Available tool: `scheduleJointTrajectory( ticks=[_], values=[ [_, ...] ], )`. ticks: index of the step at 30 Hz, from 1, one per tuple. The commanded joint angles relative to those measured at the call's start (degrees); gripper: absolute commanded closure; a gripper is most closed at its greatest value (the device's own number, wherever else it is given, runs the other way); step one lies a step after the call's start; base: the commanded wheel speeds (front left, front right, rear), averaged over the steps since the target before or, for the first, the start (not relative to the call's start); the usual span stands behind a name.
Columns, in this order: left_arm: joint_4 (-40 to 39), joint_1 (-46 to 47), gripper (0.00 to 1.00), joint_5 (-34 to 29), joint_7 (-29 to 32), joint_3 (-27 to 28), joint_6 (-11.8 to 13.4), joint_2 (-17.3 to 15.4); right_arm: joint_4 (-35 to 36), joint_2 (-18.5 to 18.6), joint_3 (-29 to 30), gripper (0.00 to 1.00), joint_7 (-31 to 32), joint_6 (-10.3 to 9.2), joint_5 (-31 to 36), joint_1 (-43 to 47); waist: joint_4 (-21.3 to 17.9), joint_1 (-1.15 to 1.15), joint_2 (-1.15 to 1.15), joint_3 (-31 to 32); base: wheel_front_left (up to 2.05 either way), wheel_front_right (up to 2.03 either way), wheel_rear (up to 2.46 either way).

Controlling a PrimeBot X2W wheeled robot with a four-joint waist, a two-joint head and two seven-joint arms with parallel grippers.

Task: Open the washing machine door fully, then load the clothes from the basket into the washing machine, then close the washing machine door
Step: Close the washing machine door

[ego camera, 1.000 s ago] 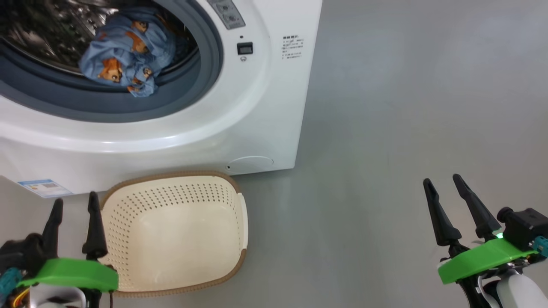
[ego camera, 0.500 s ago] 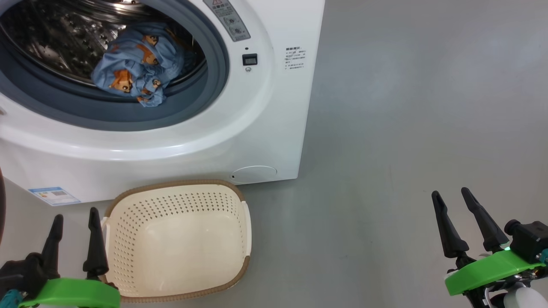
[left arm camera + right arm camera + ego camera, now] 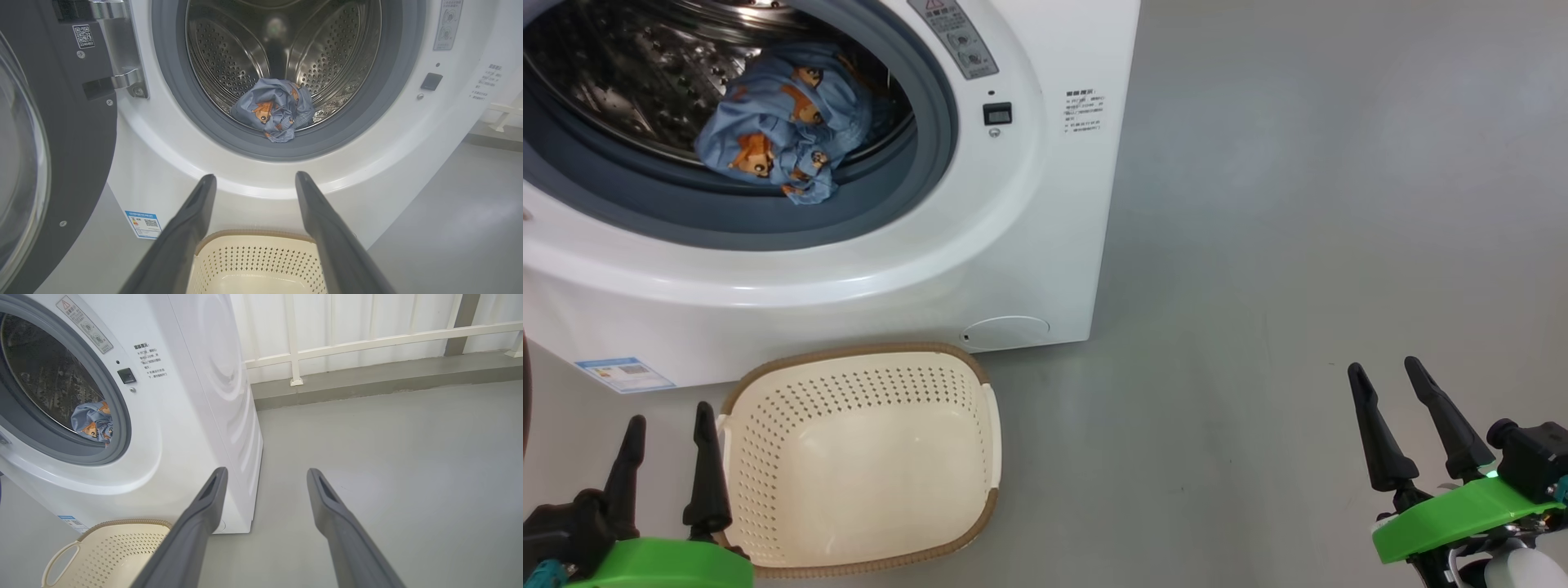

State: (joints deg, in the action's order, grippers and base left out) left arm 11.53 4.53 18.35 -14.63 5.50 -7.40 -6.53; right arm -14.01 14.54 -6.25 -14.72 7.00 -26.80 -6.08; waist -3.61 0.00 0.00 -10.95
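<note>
The white washing machine (image 3: 1045,212) stands with its black door (image 3: 61,134) swung wide to the left. The light blue bear-print clothes (image 3: 780,122) lie bundled at the drum's front lip, also seen as clothes (image 3: 276,108) in the left wrist view. On the floor in front sits the cream basket (image 3: 980,380), with nothing inside. My left gripper (image 3: 670,418) is open beside the basket's left rim. My right gripper (image 3: 1384,367) is open over bare floor at the lower right. Neither holds anything.
Grey floor (image 3: 1298,204) stretches to the right of the machine. A white railing (image 3: 367,343) on a low kerb runs behind it. A blue label (image 3: 623,374) sits low on the machine's front.
The head view shifted over the first half second, showing more of the drum and less of both grippers. Since then nothing has visibly moved; both grippers stay open.
</note>
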Motion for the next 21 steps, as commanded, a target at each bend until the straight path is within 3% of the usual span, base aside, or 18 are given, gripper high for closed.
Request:
scheduleJointTrajectory(
  ticks=[1,7,21],
  values=[
    [-1.49,0.57,0.0,-0.27,-0.37,1.82,-0.09,-1.31,1.49,0.66,-1.01,0.0,-0.28,0.48,0.14,0.74,-0.02,0.0,0.0,-0.05,0.0,0.0,0.0],
    [-1.39,0.56,0.0,-0.47,-0.37,1.95,-0.09,-1.42,1.42,0.55,-1.02,0.0,-0.28,0.48,0.1,0.72,-0.14,0.0,0.0,-0.05,-0.45,0.45,0.0],
    [-1.97,0.51,0.0,0.57,-0.37,1.13,-0.09,-1.64,1.37,0.69,-0.95,0.0,-0.28,0.48,0.01,0.56,0.01,0.0,0.0,0.22,-1.12,1.12,0.0]
  ],
)
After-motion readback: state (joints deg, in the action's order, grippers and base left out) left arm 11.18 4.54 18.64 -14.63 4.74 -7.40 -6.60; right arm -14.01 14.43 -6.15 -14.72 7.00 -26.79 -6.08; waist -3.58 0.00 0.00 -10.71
